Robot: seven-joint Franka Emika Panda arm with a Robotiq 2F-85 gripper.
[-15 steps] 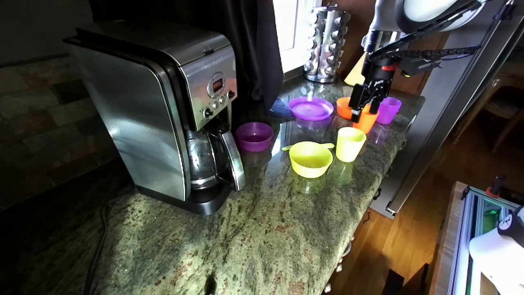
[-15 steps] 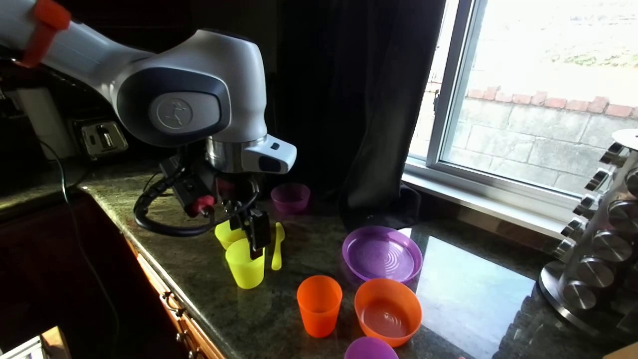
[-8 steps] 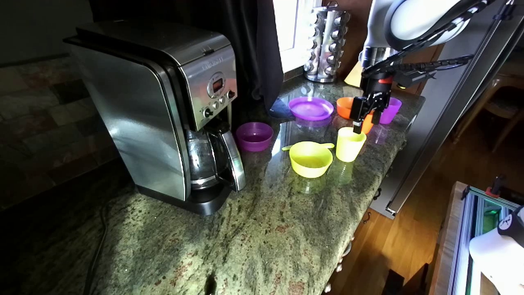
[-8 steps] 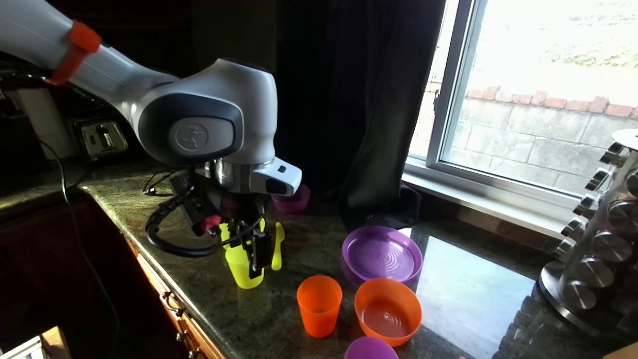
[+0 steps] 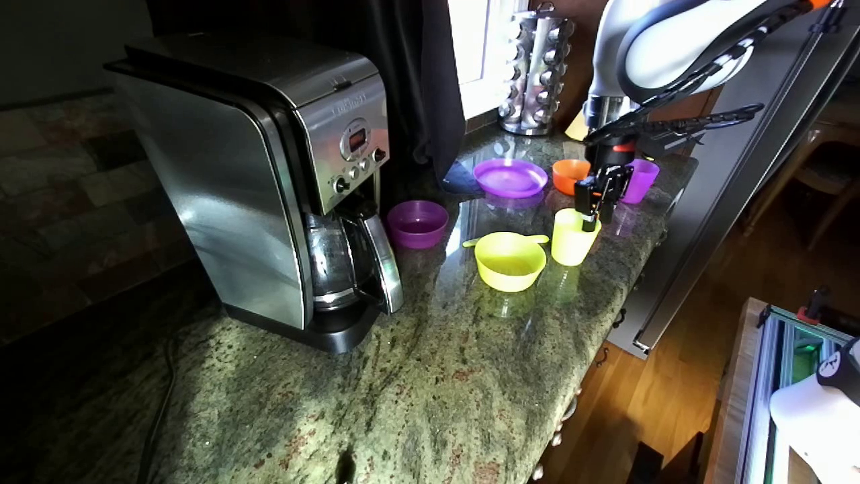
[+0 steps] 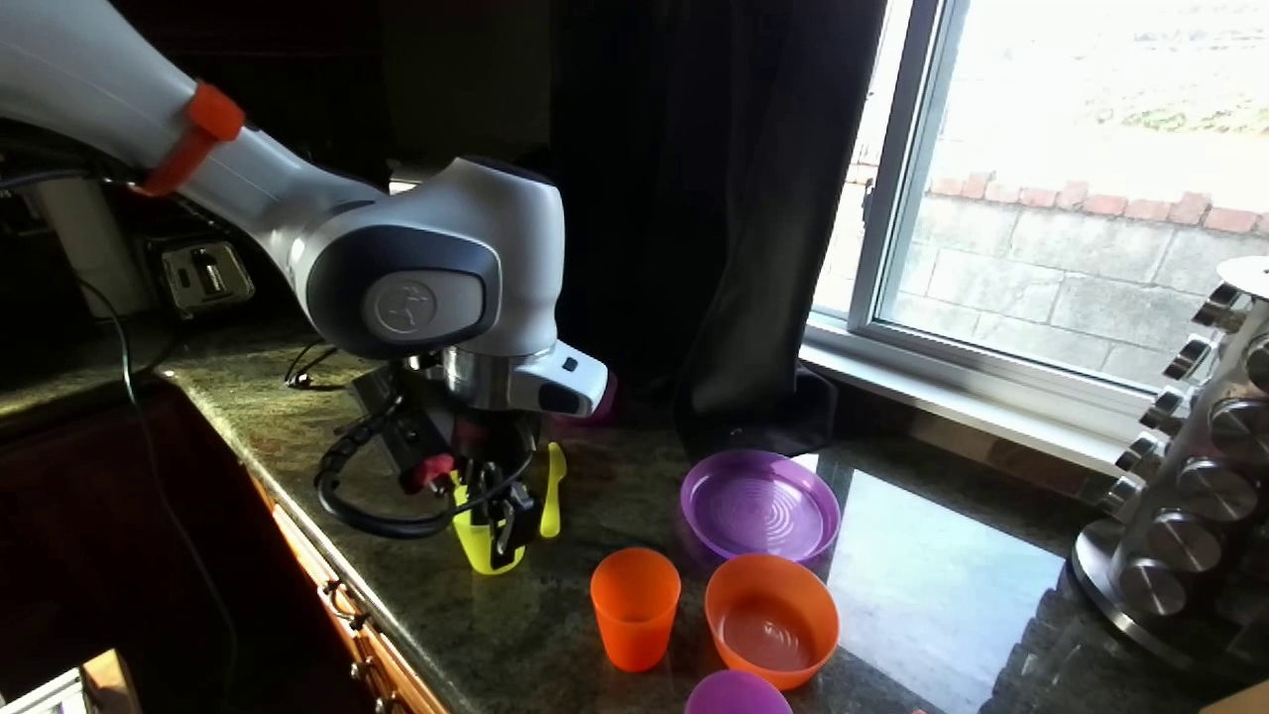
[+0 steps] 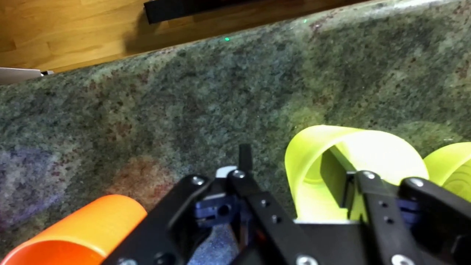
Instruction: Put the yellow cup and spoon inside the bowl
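Observation:
The yellow cup (image 5: 568, 247) stands upright on the counter beside the bowl (image 5: 508, 272). My gripper (image 7: 290, 165) is open and lowered at the cup. In the wrist view one finger is inside the cup (image 7: 307, 154) and the other is outside, with the cup's wall between them. The gripper also shows in both exterior views (image 5: 598, 216) (image 6: 501, 535), partly covering the cup (image 6: 481, 545). The bowl's edge shows in the wrist view (image 7: 447, 162). The yellow spoon (image 6: 552, 496) lies on the counter behind the bowl, its end (image 5: 539, 238) showing past the rim.
An orange cup (image 6: 636, 610), an orange bowl (image 6: 773, 625) and a purple cup (image 6: 739, 696) stand near the gripper. A purple plate (image 5: 510, 178), a purple bowl (image 5: 418, 225), a coffee maker (image 5: 269, 181) and a spice rack (image 5: 535, 74) are farther off. The counter edge (image 7: 206, 46) runs close by.
The gripper has moved down and towards the yellow cup, and one finger now reaches inside it. The cup, bowl and spoon have not moved.

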